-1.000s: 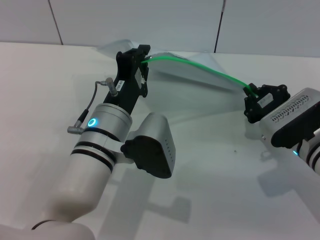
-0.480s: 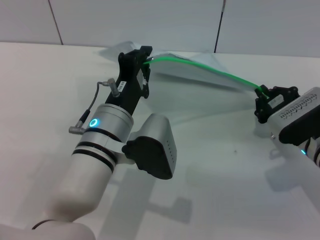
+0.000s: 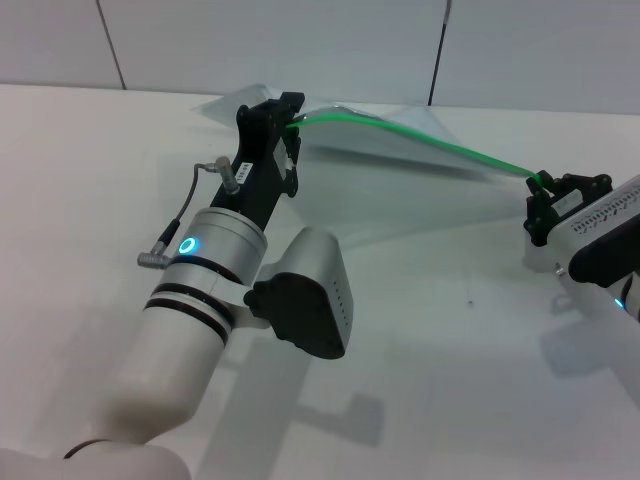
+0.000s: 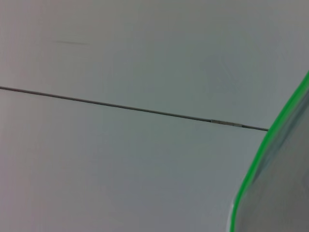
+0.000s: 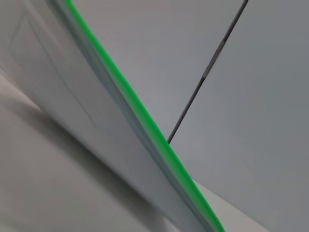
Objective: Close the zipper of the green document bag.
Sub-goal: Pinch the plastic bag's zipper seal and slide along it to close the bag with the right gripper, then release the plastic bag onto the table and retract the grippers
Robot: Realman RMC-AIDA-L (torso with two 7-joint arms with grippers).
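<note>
The green document bag (image 3: pixel 400 158) hangs above the white table, a translucent pouch stretched between my two grippers. Its zipper (image 3: pixel 420 136) runs as a bright green strip along the top edge. My left gripper (image 3: pixel 290 125) is shut on the left end of that edge. At the strip's right end, my right gripper (image 3: pixel 543 188) is shut on the zipper; the slider itself is hidden between the fingers. The left wrist view shows a curve of the zipper (image 4: pixel 270 140) and the pouch (image 4: pixel 285 193). The right wrist view looks along the zipper (image 5: pixel 140 111) and the bag's side (image 5: pixel 72 101).
The white table (image 3: pixel 450 380) spreads under both arms. A pale wall with dark seams (image 3: pixel 437 50) stands close behind the bag. A grey cable (image 3: pixel 185 205) loops off my left forearm.
My right gripper has slid to the right along the green strip, away from the left gripper, and the visible strip between them has lengthened. The left gripper has stayed in place.
</note>
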